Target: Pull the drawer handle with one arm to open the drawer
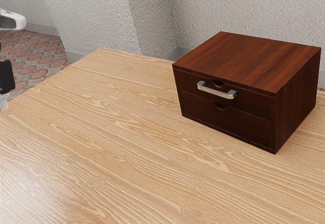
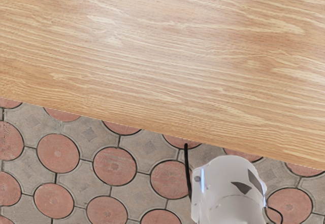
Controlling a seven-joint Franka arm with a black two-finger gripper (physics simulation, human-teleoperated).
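Exterior and wrist views, drawer-opening task. A dark red-brown wooden cabinet (image 1: 254, 61) with two stacked drawers is seen standing on the light, grained wooden counter (image 1: 127, 148), with its back toward the grey textured wall (image 1: 244, 5). A curved silver metal bar handle (image 1: 217, 90) is mounted on the upper drawer (image 1: 238, 98). Its long axis runs level along the cabinet's front face. Both drawer fronts are judged flush with the cabinet, so the task is taken as not yet begun.

The black two-finger gripper (image 1: 5, 77) is cut by the frame edge, well apart from the cabinet and on the side the cabinet's front faces. Whether it is released or clenched cannot be told; nothing is seen held. The handle therefore lies across the counter from the gripper, and an approach toward the cabinet's front is called for, with the grasp set across the bar.

Bare counter is shown between the cabinet's front and the counter's far edge, giving room for the pull. In the wrist view that edge (image 2: 152, 127) is seen above a floor of red round paving tiles (image 2: 58, 153), with a white cylindrical arm segment (image 2: 228, 191) below.
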